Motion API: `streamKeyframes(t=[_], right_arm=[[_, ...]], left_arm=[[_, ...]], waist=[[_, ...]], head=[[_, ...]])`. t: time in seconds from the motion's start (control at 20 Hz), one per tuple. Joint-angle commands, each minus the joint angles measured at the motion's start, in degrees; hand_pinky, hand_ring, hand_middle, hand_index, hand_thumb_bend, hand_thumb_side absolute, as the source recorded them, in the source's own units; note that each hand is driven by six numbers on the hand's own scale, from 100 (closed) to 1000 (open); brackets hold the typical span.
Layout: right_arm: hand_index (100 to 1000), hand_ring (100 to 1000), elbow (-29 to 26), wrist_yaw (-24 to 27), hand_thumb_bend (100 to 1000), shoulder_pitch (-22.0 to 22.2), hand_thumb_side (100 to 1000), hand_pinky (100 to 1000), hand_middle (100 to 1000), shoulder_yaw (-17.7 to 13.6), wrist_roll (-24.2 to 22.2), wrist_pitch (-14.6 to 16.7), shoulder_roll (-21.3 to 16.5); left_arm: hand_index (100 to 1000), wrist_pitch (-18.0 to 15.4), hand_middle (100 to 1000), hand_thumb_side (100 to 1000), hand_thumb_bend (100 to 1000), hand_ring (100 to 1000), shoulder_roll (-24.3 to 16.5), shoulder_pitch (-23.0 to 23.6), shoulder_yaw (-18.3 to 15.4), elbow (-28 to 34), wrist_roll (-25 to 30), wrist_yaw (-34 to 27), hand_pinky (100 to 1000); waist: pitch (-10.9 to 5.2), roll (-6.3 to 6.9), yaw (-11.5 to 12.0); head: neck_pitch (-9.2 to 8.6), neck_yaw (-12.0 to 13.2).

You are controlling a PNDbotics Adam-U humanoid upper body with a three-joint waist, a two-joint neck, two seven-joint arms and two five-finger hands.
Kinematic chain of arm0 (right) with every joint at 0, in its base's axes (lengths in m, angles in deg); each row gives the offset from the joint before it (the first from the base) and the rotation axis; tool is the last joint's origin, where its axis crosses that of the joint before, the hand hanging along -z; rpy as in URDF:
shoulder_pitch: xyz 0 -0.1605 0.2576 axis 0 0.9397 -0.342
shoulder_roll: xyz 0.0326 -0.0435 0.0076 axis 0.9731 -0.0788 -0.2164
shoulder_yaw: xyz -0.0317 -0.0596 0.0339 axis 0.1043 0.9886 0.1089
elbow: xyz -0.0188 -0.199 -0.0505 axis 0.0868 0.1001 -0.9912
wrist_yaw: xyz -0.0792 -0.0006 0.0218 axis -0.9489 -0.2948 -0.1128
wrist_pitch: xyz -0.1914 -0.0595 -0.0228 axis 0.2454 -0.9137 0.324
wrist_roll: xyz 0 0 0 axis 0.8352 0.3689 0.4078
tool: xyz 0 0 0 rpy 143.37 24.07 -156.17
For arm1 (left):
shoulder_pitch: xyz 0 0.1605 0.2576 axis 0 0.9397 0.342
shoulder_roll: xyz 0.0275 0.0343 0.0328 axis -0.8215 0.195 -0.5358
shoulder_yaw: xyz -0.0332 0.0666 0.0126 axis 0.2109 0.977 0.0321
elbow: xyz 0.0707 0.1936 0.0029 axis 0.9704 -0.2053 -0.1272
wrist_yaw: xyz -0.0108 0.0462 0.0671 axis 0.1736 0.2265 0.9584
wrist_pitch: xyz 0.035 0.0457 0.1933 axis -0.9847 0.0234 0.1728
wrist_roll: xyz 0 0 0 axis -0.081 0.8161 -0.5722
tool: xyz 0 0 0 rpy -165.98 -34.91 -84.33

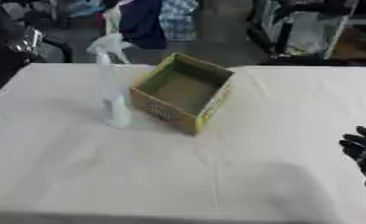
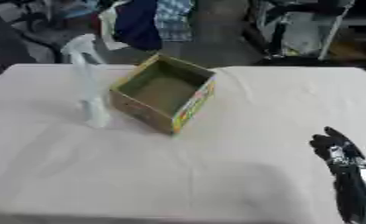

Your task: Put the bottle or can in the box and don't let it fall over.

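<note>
On the white table [image 1: 79,175], as the left eye view is showing it, a pale translucent spray bottle [image 1: 113,87] is standing upright just beside the left wall of an open cardboard box [image 1: 184,89]. The bottle is not yet sitting inside the box; it is standing on the cloth, apparently apart from the wall, though the gap is too blurred to judge. The box is lying with its opening facing up and its cavity showing nothing inside, which is leaving room for a tall item to be lowered in vertically. The right hand [image 1: 360,146] is showing only partly at the right edge, well apart from both items and holding nothing.

Across the right eye view, the right hand is showing more fully, with dark fingers [image 2: 332,138] pointing up and relaxed rather than curled, resting idle near the lower right. The left hand is appearing only partly at the upper left edge. Judged from this layout, the bottle's tall, narrow shape is making it prone to tipping, so an upright grasp is likely being called for.
</note>
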Motion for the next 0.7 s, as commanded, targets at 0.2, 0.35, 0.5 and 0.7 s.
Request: streamKeyframes(t=[0.2,0.35,0.5,0.7], right_arm=[[875,798,-0.8,0.1,100,-0.7,702,893,726,-0.3,-0.1,0.0,-0.9],[875,798,-0.8,0.1,100,-0.8,701,893,726,-0.3,-0.2,0.0,-1.0],[875,798,-0.8,0.0,100,-0.7,702,893,726,-0.3,-0.2,0.0,-1.0],[878,798,-0.7,0.0,100,-0.8,700,893,726,-0.1,-0.4,0.0,-1.1]], left_arm=[[1000,0.2,1000,419,100,1000,-1.4,-0.6,-0.4,0.2,0.4,0.0,997],[1000,0.3,1000,417,100,1000,-1.6,-0.6,-0.5,0.1,0.5,0.1,994],[1000,0.7,1000,442,100,1000,-1.9,-0.9,-0.4,-0.2,0.7,0.0,982],[1000,2.6,1000,492,100,1000,-4.6,-3.1,1.2,-2.4,3.1,-1.5,946]], waist=[[-0.57,0.02,0.3],[-0.56,0.01,0.4],[-0.62,-0.01,0.5],[-0.86,0.06,0.4]], head=[[0.33,-1.0],[0.33,-1.0],[0.33,-1.3],[0.33,-1.4]])
